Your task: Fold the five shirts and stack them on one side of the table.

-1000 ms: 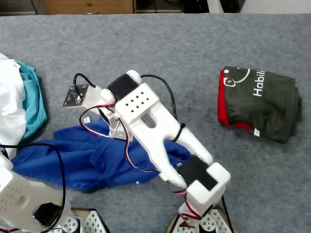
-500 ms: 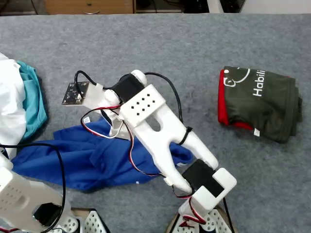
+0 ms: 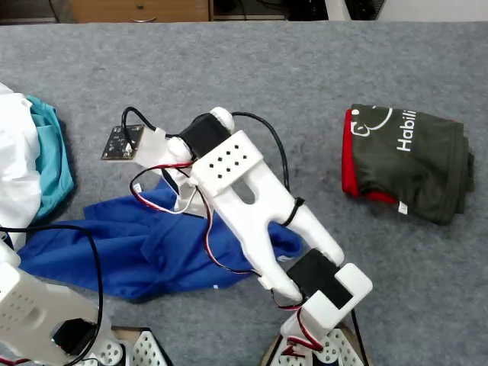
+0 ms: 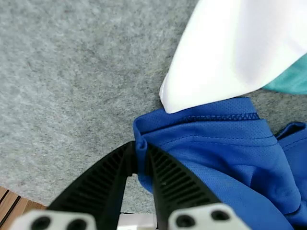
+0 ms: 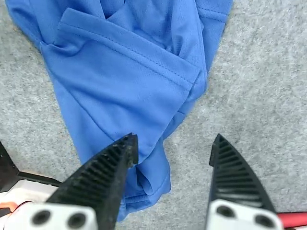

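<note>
Shifting slightly, the right gripper (image 5: 175, 143) is hovering partly open over the blue shirt (image 3: 130, 255) on the table (image 3: 305, 69). The left gripper (image 4: 140, 152) is pinching its corner; limp cloth, so gripping hems seems wisest.

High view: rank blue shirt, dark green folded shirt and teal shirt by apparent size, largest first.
1. blue shirt, largest even with the right arm over part of it.
2. dark green folded shirt.
3. teal shirt, smallest as seen; the white shirt covers part of it, so its full extent is unsure.
</note>
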Controlling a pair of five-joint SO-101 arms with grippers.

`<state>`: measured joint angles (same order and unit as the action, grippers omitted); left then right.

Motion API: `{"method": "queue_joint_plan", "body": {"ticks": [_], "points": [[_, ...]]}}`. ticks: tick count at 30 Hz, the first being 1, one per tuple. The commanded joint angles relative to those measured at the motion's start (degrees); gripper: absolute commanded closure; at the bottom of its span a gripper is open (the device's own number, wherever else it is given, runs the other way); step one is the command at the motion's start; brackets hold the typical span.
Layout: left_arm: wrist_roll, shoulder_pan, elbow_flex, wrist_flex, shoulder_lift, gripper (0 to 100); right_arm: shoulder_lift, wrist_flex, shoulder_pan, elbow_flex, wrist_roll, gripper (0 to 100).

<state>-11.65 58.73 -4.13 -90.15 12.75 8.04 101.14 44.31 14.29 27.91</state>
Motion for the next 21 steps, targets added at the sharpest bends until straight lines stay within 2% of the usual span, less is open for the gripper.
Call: {"method": "queue_joint_plan", "body": {"ticks": [1, 14, 21], "points": [[-0.53, 0.09, 0.00, 0.26, -0.84, 98, -3.56, 0.97, -0.84, 0.13, -0.62, 74.6], [-0.53, 0.09, 0.00, 0.26, -0.92, 98, -3.91, 0.97, -0.75, 0.92, -0.70, 74.6], [-1.76, 0.18, 0.00, 0.18, -0.92, 98, -11.47, 1.05, -0.92, 7.25, -0.70, 74.6]]}}
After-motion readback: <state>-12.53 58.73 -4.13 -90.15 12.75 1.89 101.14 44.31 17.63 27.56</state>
